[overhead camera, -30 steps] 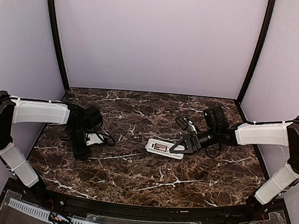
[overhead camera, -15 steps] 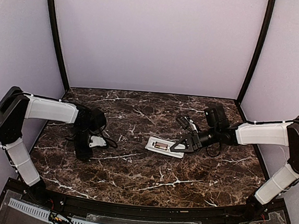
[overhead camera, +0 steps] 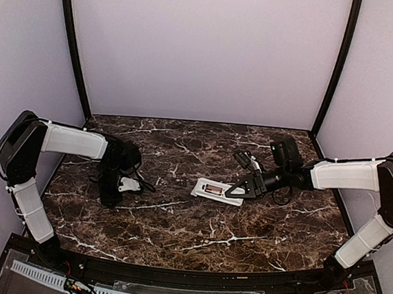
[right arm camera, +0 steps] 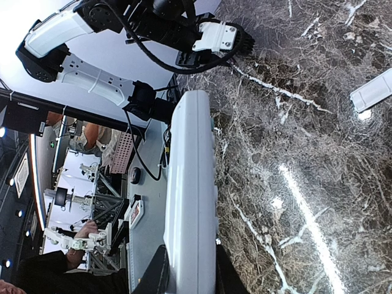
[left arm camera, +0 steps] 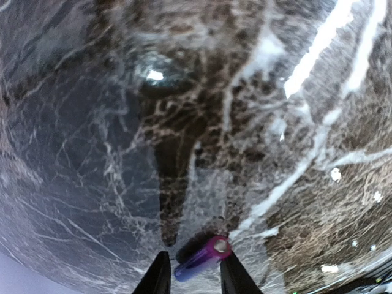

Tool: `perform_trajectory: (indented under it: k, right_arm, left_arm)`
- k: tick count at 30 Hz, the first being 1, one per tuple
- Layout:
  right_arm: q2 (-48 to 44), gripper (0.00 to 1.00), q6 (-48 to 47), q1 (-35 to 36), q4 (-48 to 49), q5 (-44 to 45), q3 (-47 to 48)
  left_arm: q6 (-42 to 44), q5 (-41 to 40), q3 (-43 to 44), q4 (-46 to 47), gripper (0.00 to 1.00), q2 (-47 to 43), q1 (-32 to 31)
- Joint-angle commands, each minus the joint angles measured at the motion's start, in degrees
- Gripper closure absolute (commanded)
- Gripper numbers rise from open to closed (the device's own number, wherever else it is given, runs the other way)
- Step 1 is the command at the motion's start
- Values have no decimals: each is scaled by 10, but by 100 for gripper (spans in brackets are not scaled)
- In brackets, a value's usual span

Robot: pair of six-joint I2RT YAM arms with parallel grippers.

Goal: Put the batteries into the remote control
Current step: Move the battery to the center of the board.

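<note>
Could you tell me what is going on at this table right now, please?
The right gripper is clamped on one end of the remote control, holding it with the open compartment facing up. The left gripper is down at the marble table, its fingers on either side of a purple battery. Whether it grips the battery yet is unclear.

Desk (overhead camera: 195,240) centre is obstructed by the remote control (overhead camera: 213,191), clamped at its right end by the right end effector (overhead camera: 235,190). The left end effector (left arm camera: 195,263) stands near the left edge, straddling a purple battery (left arm camera: 201,259). Passage is available along the near edge and the middle of the far edge.
</note>
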Motion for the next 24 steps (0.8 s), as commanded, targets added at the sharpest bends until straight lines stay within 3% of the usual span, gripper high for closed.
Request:
perform_trajectory:
  k: [1,10,16,24]
  right_arm:
    - [6,100,0,-5,9,-12,5]
    - [7,100,-3,-8,7,-11,3]
    - [-7,100,-4,-21,2,-7,-7]
    - [-41,100,-10,-51,-24,4,-40]
  left_arm:
    - [-1,1,1,2,75,19,5]
    - [-16,77,28,13,89,23,2]
    - [-14,134,59,52,95,28,-99]
    - [-67,198,162,120,95,81,-165]
